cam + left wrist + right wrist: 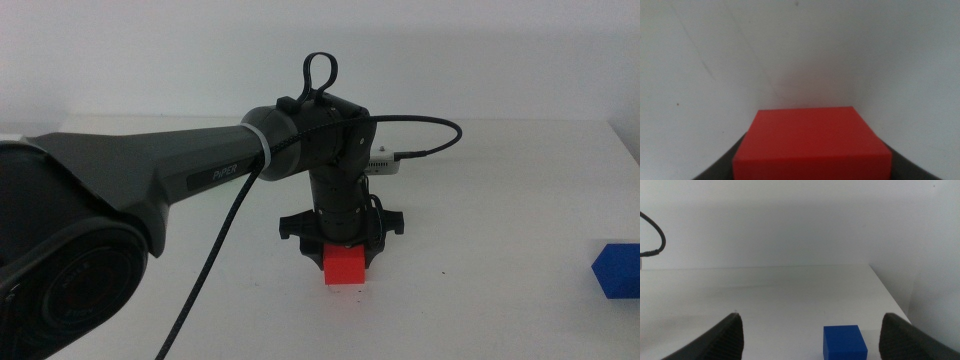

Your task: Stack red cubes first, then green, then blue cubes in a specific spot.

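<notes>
The left gripper (343, 262) points straight down over the middle of the white worktop (500, 220), its dark jaws closed against two opposite sides of the red cube (345, 267). The cube sits at the very bottom of the gripper, with a thin shadow under it; whether it rests on the worktop or hangs just above it is hard to say from the middle view. In the left wrist view the red cube (810, 142) fills the space between the jaws, with bare white surface beyond it.

The blue cube (618, 270) stands on the worktop near its right edge, well apart from the red cube and cut off by the picture's border. The right gripper (812, 335) points nearly sideways, well above the worktop, with its jaws spread wide, and the blue cube (844, 342) shows between them in its wrist view, farther ahead. A black cable (420, 135) loops from the left arm's wrist toward the worktop's far edge.
</notes>
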Robot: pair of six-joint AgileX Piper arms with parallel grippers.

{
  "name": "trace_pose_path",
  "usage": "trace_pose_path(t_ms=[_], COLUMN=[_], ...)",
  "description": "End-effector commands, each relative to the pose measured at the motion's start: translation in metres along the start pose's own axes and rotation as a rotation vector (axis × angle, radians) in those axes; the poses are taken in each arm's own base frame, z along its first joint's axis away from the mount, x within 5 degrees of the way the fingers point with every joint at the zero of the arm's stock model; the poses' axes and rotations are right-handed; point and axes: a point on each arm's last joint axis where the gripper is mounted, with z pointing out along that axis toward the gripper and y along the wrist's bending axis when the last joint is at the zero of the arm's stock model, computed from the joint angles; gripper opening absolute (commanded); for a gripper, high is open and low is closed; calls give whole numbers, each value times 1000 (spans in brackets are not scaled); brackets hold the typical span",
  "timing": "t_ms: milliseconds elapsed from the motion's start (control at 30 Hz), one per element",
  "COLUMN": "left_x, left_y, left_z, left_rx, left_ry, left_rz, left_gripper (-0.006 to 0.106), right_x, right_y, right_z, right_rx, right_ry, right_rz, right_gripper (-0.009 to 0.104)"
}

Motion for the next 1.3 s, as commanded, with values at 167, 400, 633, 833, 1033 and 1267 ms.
trace_pose_path(t_ms=[167, 400, 633, 833, 1033, 1267], left_x=[3, 3, 2, 3, -7, -37], left_y=[3, 1, 1, 3, 34, 131], left_z=[9, 11, 11, 3, -75, -156], left_rx=[5, 27, 30, 25, 23, -61], left_ry=[6, 11, 4, 10, -139, -394], left_rz=[-4, -17, -13, 42, 93, -37], left_gripper=[-2, 2, 16, 90, 94, 94], right_x=[0, 0, 0, 0, 0, 0], right_y=[0, 0, 0, 0, 0, 0], right_z=[0, 0, 0, 0, 0, 0], right_rx=[-3, -3, -3, -3, -3, -3], right_ry=[-11, -11, -11, -11, -11, -11], right_rz=[-18, -18, -18, -18, -18, -18], right_gripper=[93, 93, 93, 93, 93, 93])
